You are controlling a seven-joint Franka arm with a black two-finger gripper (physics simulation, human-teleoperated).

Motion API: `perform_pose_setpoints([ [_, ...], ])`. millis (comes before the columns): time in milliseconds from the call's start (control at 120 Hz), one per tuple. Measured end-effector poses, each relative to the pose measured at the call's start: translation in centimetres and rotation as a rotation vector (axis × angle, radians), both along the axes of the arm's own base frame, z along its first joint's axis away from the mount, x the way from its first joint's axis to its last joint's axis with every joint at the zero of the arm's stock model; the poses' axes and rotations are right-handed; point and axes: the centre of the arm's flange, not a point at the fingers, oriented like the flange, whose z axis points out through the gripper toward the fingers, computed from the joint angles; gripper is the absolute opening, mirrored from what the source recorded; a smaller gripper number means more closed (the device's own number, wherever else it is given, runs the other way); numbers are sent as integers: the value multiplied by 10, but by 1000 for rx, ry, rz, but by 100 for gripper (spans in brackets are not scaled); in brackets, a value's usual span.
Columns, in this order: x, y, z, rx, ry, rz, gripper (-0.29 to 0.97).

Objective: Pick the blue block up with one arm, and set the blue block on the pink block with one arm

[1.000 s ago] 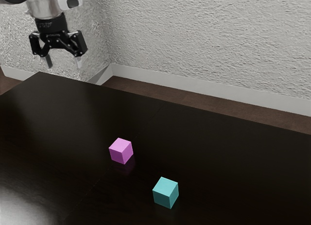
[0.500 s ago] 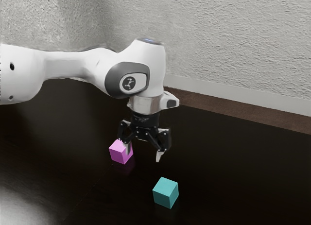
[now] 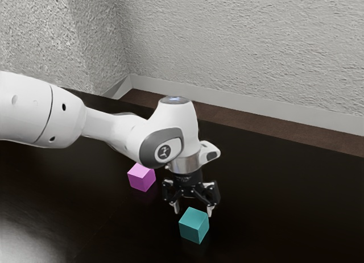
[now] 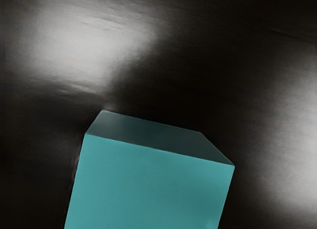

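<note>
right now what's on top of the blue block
Nothing rests on the blue block: its top face is bare. The gripper hangs open just above it, not gripping. The block's underside, against the table, is hidden.

place: plain room | textured wall [image 3: 256, 41] | baseboard [image 3: 256, 105] | dark table [image 3: 284, 189]

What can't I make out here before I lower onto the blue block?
Exterior view: table just behind the small pink cube, covered by the white robot arm.
Wrist view: part of the teal-blue cube, cut off by the frame edge.
Exterior view: gap between the open black end effector and that cube; the angle hides it.
</note>
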Motion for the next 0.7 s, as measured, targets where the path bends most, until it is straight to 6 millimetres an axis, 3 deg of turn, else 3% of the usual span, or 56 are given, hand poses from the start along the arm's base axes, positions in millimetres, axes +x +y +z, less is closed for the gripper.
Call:
perform_pose_setpoints([
  [133,3,15,-4,15,-69,-47,68],
  [317,7,13,-4,34,-131,-136,68],
  [517,-4,-5,2,-3,-152,-178,68],
  [617,-26,-11,0,-11,-139,-198,68],
  [700,-31,-13,-1,-14,-137,-203,68],
])
